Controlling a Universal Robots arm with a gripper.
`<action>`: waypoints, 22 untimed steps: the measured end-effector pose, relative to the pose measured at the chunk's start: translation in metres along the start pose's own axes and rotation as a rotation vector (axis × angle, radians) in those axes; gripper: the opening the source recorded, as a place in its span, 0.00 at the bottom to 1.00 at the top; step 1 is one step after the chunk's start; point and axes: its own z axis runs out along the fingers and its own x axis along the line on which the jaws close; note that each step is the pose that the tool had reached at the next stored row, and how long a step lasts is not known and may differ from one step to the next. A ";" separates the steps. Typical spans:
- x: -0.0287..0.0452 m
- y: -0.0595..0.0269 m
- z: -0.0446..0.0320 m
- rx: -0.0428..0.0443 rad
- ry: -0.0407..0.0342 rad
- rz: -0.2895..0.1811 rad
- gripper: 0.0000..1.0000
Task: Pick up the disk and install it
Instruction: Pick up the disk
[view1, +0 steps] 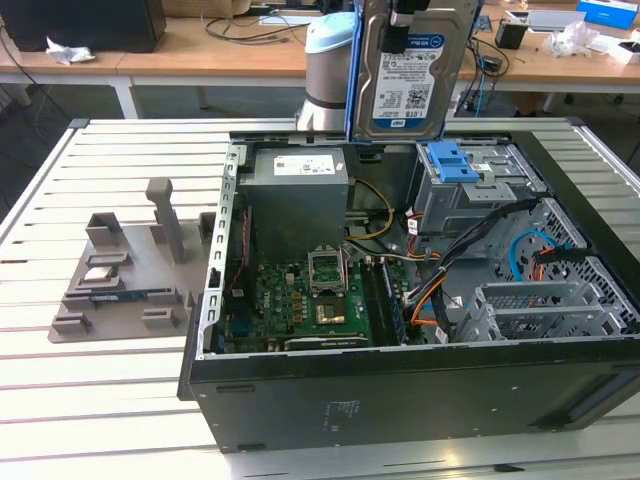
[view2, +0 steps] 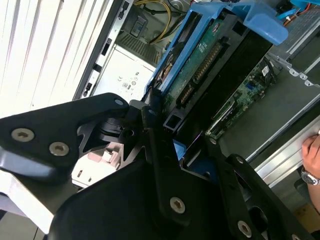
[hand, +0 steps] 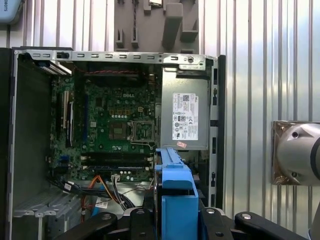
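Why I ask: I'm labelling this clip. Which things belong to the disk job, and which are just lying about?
Job: the disk, held upright above the computer case by the gripper; the empty metal drive cage at the case's front right.
Lying about: the grey tray beside the case; cables on the desk behind; a hand with a watch.

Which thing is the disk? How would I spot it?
Find the open computer case on the slatted table. Above it the claw holds the disk upright: silver, white-and-blue label, blue side bracket, unlike the blue latch on the grey cage below.
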 end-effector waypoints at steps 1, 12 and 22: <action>0.0004 -0.0001 0.0000 -0.0001 0.0000 0.000 0.37; 0.0039 -0.0025 0.0000 0.0000 -0.0001 0.000 0.37; 0.0043 -0.0052 0.0000 0.0000 -0.0001 0.000 0.37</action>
